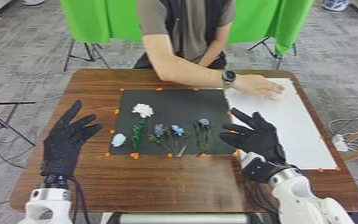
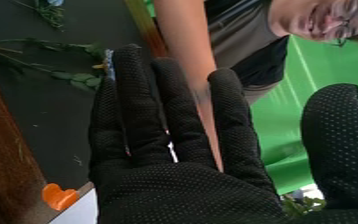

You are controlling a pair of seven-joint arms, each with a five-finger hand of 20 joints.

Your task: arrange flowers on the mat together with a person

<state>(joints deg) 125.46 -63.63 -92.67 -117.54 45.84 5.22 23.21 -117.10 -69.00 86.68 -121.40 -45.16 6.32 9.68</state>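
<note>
In the head view my left hand [image 1: 66, 137] is over the table's left side, its fingers extended, beside the black mat [image 1: 167, 102]. My right hand [image 1: 260, 140] stands open at the mat's right edge, over the white sheet. In the right wrist view the right hand [image 2: 189, 192] has straight fingers and holds nothing. On the mat lie a white flower [image 1: 143, 110] with a green stem, a pale blue bloom [image 1: 119, 140], blue flowers [image 1: 177, 130] near the middle and another blue flower [image 1: 204, 122] to their right. A person's hand [image 1: 261, 87] rests on the white sheet's far part.
The white sheet [image 1: 300, 132] lies right of the mat on the wooden table [image 1: 104, 185]. Orange pieces [image 1: 135, 155] line the mat's edges. The person's forearm [image 1: 189, 71] reaches over the table's far edge. Green stems [image 2: 78, 77] show beyond the fingers in the right wrist view.
</note>
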